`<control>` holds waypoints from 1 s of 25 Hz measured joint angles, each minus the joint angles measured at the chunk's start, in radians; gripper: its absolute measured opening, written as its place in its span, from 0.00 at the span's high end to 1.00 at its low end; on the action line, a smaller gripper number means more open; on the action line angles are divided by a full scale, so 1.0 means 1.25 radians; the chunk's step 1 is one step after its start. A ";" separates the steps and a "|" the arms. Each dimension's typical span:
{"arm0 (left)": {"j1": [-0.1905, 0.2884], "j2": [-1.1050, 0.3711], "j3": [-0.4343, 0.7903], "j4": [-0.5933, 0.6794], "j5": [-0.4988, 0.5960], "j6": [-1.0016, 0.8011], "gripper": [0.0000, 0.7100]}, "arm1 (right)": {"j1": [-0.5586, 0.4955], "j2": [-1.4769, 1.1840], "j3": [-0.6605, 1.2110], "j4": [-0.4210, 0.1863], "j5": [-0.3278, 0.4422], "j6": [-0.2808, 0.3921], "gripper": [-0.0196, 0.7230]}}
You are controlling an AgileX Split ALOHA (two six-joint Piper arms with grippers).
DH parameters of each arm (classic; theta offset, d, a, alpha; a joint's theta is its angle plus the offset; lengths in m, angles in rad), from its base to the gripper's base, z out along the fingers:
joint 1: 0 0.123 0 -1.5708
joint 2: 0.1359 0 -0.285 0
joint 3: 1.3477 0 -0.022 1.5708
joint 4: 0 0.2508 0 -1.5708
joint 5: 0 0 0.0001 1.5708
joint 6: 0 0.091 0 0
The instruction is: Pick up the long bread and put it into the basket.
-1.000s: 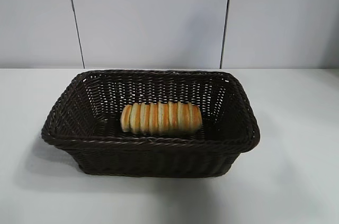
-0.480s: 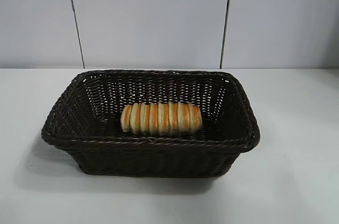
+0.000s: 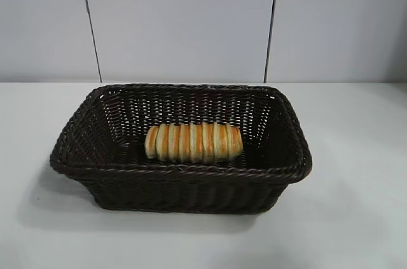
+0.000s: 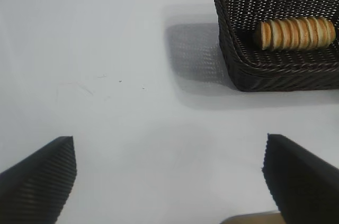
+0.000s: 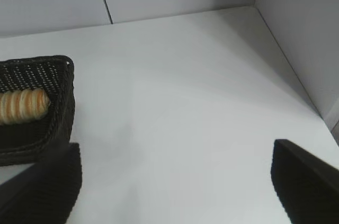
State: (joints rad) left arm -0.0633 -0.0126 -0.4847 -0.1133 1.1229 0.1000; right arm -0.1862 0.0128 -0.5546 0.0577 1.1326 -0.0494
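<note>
Exterior: long bread (image 3: pixel 193 142) lying crosswise inside basket (image 3: pixel 181 170), mid-table. Left wrist: left gripper (image 4: pixel 169 179) spread wide, empty, over bare table (image 4: pixel 122 102), well apart from basket. Right wrist: right gripper (image 5: pixel 177 184) released, empty, just beside basket's right end.

Left claw (image 4: pixel 169 181) and right claw (image 5: pixel 175 181), fingers wide apart.

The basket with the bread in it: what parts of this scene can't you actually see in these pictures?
- Exterior view: the long bread has its lower edge hidden behind the near rim of the basket; neither arm shows.
- Left wrist view: the frame cuts off the basket's far end; of the left gripper, only open fingertips show.
- Right wrist view: only a basket corner and bread end; right gripper likewise.
</note>
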 joint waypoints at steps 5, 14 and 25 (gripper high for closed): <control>0.000 0.000 0.000 0.000 0.000 0.000 0.03 | 0.013 -0.024 0.027 -0.001 0.002 -0.002 0.04; 0.000 0.000 0.000 0.001 0.000 0.000 0.03 | 0.013 -0.024 0.068 -0.001 -0.027 -0.003 0.04; 0.000 0.000 0.000 0.001 0.000 0.000 0.03 | 0.013 -0.024 0.068 -0.001 -0.034 -0.003 0.04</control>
State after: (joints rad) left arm -0.0633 -0.0126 -0.4847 -0.1123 1.1229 0.1000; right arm -0.1706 -0.0172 -0.4701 0.0562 1.0896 -0.0530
